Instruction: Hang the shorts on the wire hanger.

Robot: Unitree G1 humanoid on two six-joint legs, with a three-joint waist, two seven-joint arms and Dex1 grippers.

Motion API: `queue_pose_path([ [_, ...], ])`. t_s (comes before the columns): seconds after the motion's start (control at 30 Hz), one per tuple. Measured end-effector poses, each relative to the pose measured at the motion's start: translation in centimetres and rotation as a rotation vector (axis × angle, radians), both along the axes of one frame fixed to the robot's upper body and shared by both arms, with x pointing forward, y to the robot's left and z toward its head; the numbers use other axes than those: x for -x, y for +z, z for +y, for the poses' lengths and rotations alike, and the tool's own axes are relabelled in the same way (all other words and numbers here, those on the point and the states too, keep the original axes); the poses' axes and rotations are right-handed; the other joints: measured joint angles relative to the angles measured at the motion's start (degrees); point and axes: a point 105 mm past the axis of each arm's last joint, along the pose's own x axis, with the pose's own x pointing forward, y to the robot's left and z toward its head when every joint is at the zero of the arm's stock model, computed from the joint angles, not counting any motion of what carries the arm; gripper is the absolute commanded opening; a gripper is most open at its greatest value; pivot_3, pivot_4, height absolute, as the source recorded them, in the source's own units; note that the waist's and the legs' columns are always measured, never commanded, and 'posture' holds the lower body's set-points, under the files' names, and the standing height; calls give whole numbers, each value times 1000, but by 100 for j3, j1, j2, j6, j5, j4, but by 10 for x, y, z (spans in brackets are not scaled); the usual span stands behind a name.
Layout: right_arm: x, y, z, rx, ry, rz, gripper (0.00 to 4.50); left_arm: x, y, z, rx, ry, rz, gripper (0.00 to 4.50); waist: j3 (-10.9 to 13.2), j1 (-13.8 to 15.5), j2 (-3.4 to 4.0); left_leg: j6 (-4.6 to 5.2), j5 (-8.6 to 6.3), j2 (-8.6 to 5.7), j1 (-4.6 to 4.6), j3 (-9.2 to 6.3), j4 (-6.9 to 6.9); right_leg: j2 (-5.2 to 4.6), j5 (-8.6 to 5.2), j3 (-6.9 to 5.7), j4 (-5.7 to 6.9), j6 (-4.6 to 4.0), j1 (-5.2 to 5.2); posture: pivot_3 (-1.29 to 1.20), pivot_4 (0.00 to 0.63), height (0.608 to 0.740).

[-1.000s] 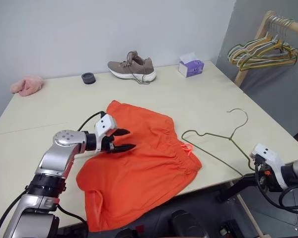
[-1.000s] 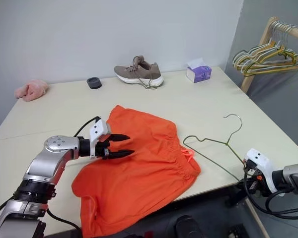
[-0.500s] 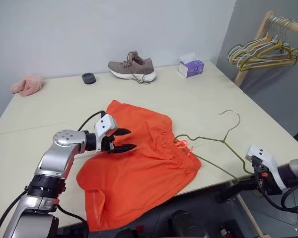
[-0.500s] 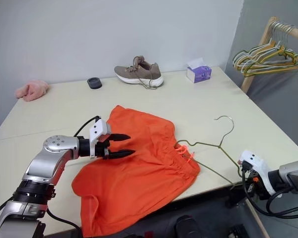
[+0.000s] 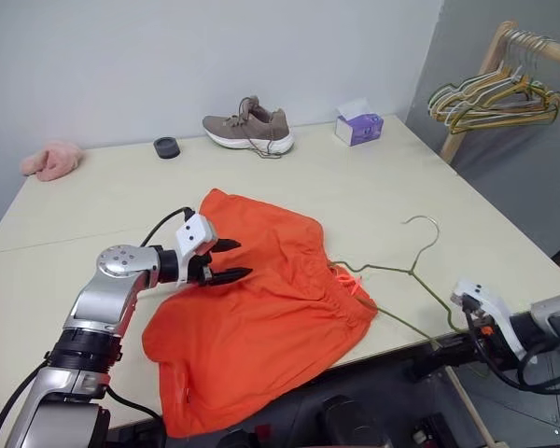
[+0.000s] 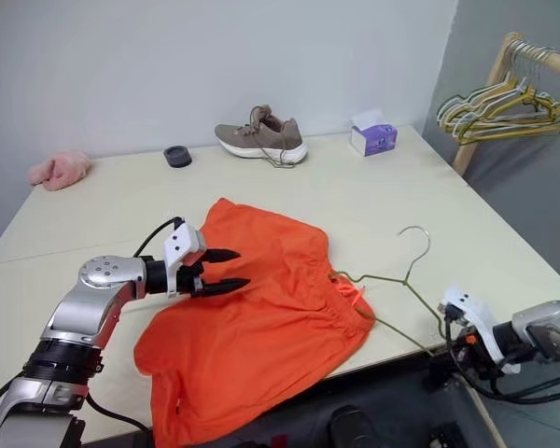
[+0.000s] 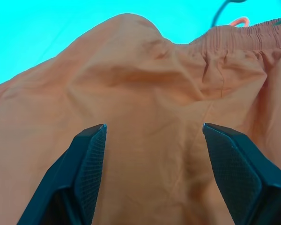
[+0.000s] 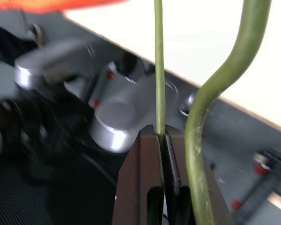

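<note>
The shorts [image 5: 261, 317] lie spread near the bench's [image 5: 373, 187] front edge, one leg drooping over it, waistband touching the wire hanger [image 5: 392, 280] beside them. The right gripper [image 8: 161, 140] is clenched on the hanger's wire off the front edge; the left gripper [image 5: 231, 260] hovers spread over the fabric. Best to feed the free hanger end into the waistband while the left jaws pin or lift the cloth.

We take the shorts [image 5: 261, 308] as our landmark. Beyond them the table [image 5: 373, 187] lies bare up to the shoe [image 5: 248, 126], tissue box [image 5: 358, 126] and black ring [image 5: 166, 147] along the far edge. Right of the shorts, the wire hanger [image 5: 392, 280] crosses the near corner, touching the waistband. Left of them we see open table; the pink cloth [image 5: 49, 160] sits well apart.
</note>
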Motion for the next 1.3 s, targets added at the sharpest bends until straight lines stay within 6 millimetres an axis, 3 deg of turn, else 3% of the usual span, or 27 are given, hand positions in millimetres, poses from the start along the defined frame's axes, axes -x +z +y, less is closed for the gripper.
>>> queue_pose_path([
  [0.5, 12, -7, 7, 17, 12, 136, 0, -2, 4, 3, -4, 20, -33, 3460, -4, 362, 0, 0, 0, -1, -4, 0, -2, -2, 0, -4, -1, 0, -5, -221, 42, 740],
  [0.63, -1, -14, 35, -97, -41, 191, 0, -2, 3, 3, -3, 21, -44, 3460, -15, 336, -17, 0, 0, 6, -1, -1, 0, 8, 4, -2, 6, -5, -6, -220, 37, 740],
  [0.77, -15, -13, 37, -113, -107, 187, 0, -2, 3, 3, -8, 20, -51, 3460, -17, 403, -13, 0, 0, 1, -6, 0, 3, 2, 4, -3, 2, -5, -6, -213, 33, 740],
  [0.87, -43, -9, 42, -158, -205, 139, 0, -2, 3, 3, -10, 22, -52, 3460, -20, 415, -18, 0, 0, 1, -6, 1, 4, 1, 15, -1, 3, -18, -6, -215, 31, 740],
  [1.03, -68, 16, 55, -248, -234, 49, 0, -3, 3, 3, -11, 22, -55, 3460, -19, 439, -14, 0, 0, 3, -12, -6, -1, 2, 19, -3, 3, -25, -9, -216, 32, 740],
  [1.13, -67, 26, 62, -248, -186, 1, 0, -3, 3, 3, -12, 23, -55, 3460, -20, 443, -13, 0, 0, 2, -17, -11, -4, -1, 20, -4, 1, -26, -11, -217, 35, 740],
  [1.3, -53, 3, 68, -141, -124, 46, 0, -3, 3, 4, -14, 25, -56, 3460, -21, 449, -15, 0, 0, 0, -27, -18, -3, -3, 21, -8, 3, -27, -18, -212, 38, 740],
])
